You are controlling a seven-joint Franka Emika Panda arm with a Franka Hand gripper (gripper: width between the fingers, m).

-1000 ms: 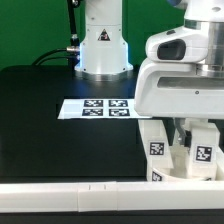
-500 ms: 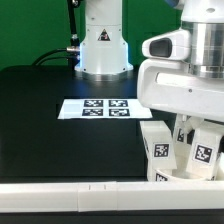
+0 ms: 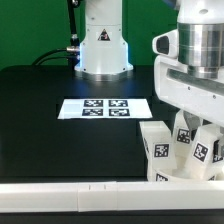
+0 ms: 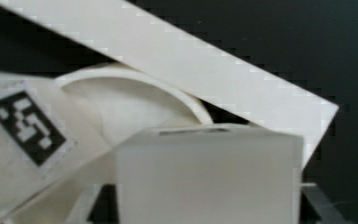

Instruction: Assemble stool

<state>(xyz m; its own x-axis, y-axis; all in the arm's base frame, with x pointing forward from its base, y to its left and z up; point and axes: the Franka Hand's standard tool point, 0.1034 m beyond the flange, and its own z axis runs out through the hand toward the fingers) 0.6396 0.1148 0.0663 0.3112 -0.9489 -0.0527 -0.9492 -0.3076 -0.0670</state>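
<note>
My gripper (image 3: 196, 128) hangs at the exterior view's right, low over a cluster of white stool legs. One tagged leg (image 3: 157, 152) stands just left of it. Another tagged leg (image 3: 200, 150) sits tilted right under the fingers. In the wrist view a blurred white leg (image 4: 211, 175) fills the space between my fingers, and my gripper (image 4: 211, 208) looks shut on it. Behind it lie the round seat's rim (image 4: 137, 92) and a leg with a black-and-white tag (image 4: 25, 122). The seat is mostly hidden in the exterior view.
The marker board (image 3: 105, 107) lies mid-table on the black surface. The robot base (image 3: 102, 45) stands behind it. A white rail (image 3: 70, 190) runs along the front edge; in the wrist view it crosses as a white bar (image 4: 211, 60).
My gripper has turned in place. More of the tagged legs beneath it now shows, and the leg under the fingers has tilted.
</note>
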